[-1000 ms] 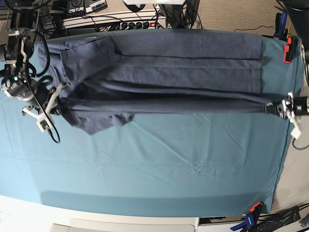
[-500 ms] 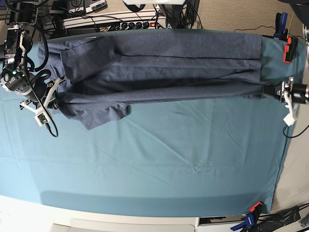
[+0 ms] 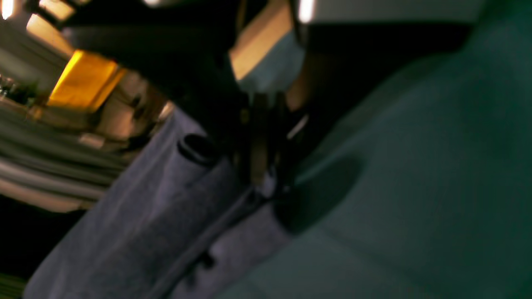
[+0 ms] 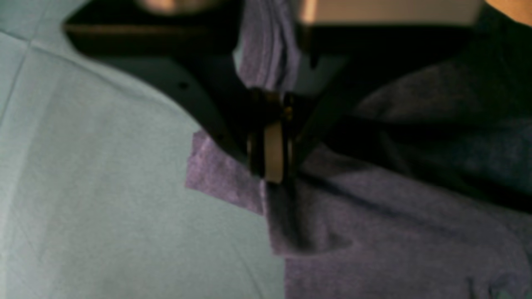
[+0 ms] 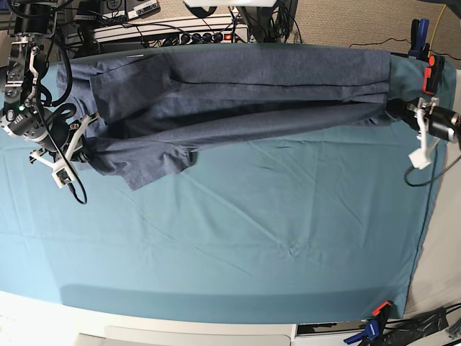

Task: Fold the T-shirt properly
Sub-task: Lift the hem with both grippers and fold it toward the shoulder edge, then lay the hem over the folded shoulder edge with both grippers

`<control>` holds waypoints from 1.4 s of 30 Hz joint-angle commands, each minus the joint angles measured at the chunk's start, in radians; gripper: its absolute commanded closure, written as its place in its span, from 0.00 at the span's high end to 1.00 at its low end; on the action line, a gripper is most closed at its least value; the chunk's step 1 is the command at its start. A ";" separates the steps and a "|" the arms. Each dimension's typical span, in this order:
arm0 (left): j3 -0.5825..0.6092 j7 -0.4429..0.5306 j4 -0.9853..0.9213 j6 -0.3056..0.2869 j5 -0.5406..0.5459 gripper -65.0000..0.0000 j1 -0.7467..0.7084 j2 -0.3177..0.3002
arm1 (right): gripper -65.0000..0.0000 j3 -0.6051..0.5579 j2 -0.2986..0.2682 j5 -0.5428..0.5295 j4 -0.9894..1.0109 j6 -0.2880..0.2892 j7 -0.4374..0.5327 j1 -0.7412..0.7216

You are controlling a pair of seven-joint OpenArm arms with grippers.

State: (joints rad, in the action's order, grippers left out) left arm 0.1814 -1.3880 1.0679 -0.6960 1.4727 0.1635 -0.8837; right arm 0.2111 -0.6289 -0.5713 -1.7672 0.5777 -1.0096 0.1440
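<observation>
A: Where does the T-shirt lie?
B: Across the top of the frame, on the cloth covering the surface, stretched from left edge to right edge.
A: And the hands?
B: The right hand is at the shirt's left end, the left hand at its right end. A clamp sits lower right.

— Any writing you can make out?
— None. The T-shirt shows plain fabric, and the table cloth carries no readable mark either.
</observation>
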 commanded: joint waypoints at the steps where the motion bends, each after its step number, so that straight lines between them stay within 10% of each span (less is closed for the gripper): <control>1: -0.011 -0.008 0.034 -0.002 0.011 0.00 0.019 -0.029 | 0.00 0.014 -0.028 0.011 -0.013 -0.005 0.012 -0.013; 16: -0.332 -0.008 0.133 -0.002 0.011 0.00 0.019 -0.029 | 0.00 0.014 -0.028 -0.035 -0.038 0.032 -0.011 -0.013; 42: -0.336 0.055 0.265 -0.002 0.011 0.00 0.141 -0.011 | 0.00 0.224 -0.028 -0.035 -0.171 0.040 -0.018 0.094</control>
State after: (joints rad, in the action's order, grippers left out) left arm -0.1406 -1.3491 1.3228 -0.6968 1.4712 0.2802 -0.8650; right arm 0.4191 -0.6312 -0.6121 -1.9247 0.6228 -1.0397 0.2474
